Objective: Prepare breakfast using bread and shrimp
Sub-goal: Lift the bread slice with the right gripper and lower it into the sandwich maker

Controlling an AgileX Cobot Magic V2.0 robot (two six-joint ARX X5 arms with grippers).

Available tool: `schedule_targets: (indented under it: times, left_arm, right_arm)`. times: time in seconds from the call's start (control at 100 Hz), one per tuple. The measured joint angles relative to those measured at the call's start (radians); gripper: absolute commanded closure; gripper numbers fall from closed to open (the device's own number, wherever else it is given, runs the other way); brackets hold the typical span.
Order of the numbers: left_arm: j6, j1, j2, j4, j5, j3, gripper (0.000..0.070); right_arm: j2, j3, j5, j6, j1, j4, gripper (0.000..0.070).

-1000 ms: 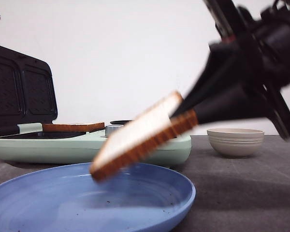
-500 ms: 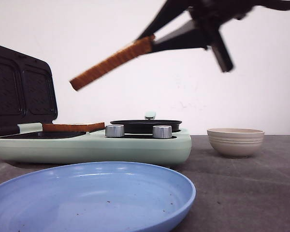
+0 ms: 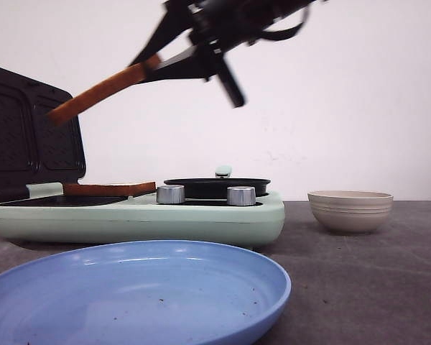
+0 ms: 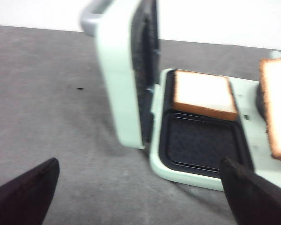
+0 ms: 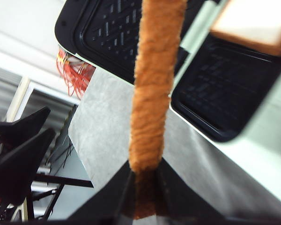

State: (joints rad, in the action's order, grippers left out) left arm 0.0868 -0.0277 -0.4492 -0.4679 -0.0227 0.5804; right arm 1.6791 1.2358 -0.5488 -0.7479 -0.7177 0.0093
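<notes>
Above the open sandwich maker (image 3: 201, 215), the right gripper (image 3: 154, 63) pinched one slice of bread (image 3: 100, 92) by its crust edge, holding it tilted in the air, while the other slice (image 4: 203, 95) lay in one of the two baking wells. The left gripper (image 4: 131, 190) hovered near the maker's hinge side, fingers spread and empty. The step seemed to be loading the second slice, so the next move called for lowering it flat into the empty well (image 4: 201, 140); I saw no shrimp.

Upright lid (image 3: 29, 129) beside open half-filled tray (image 4: 201, 140)
</notes>
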Motion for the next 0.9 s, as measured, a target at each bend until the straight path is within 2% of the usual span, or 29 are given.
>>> schedule_targets:
  times: [0.12, 0.3, 0.46, 0.71, 0.9]
  left_arm:
    - [0.001, 0.000, 0.000, 0.000, -0.002, 0.000, 0.0021]
    - [0.001, 0.000, 0.000, -0.004, -0.003, 0.000, 0.0022]
    - [0.001, 0.000, 0.000, -0.018, -0.004, 0.000, 0.0022]
    - [0.006, 0.000, 0.000, -0.019, -0.004, 0.000, 0.0022]
    - [0.006, 0.000, 0.000, -0.019, -0.004, 0.000, 0.0022]
  right_arm:
    - [0.100, 0.084, 0.008, 0.000, -0.024, 0.000, 0.0700]
    - [0.203, 0.161, 0.091, -0.003, -0.055, 0.000, 0.0700]
    - [0.246, 0.180, 0.115, -0.036, -0.063, 0.061, 0.0700]
    - [0.278, 0.181, 0.177, -0.068, -0.071, 0.072, 0.0700]
    - [0.301, 0.184, 0.180, -0.102, -0.081, 0.113, 0.0700]
